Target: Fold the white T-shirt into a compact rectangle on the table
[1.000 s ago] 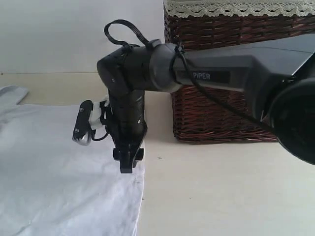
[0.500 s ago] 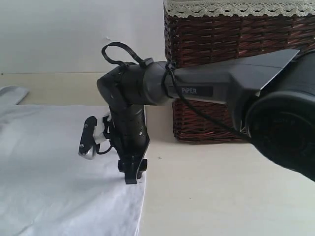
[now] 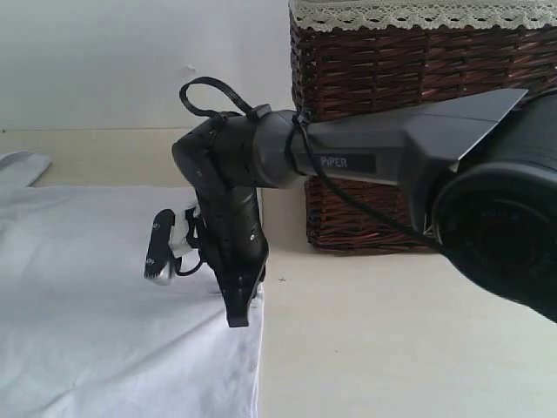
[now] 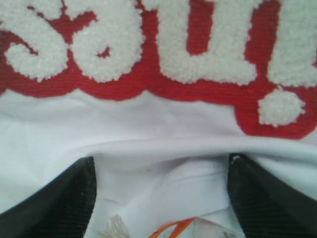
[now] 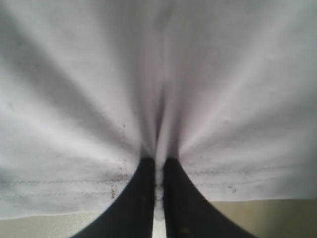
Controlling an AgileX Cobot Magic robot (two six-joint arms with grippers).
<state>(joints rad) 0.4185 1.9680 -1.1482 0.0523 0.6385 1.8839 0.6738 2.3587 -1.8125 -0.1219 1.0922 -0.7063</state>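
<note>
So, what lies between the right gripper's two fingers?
A pinched fold of the white T-shirt, at its hem; the right wrist view shows it.

Soft, even, washed-out light. The near arm housing (image 3: 500, 235) is a dark blur (too close). Wrist views are soft; grey shadows streak the white T-shirt (image 5: 223, 89).

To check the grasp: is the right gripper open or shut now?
Shut. The right gripper has its fingers together, with the white T-shirt hem pinched and puckered between them.
</note>
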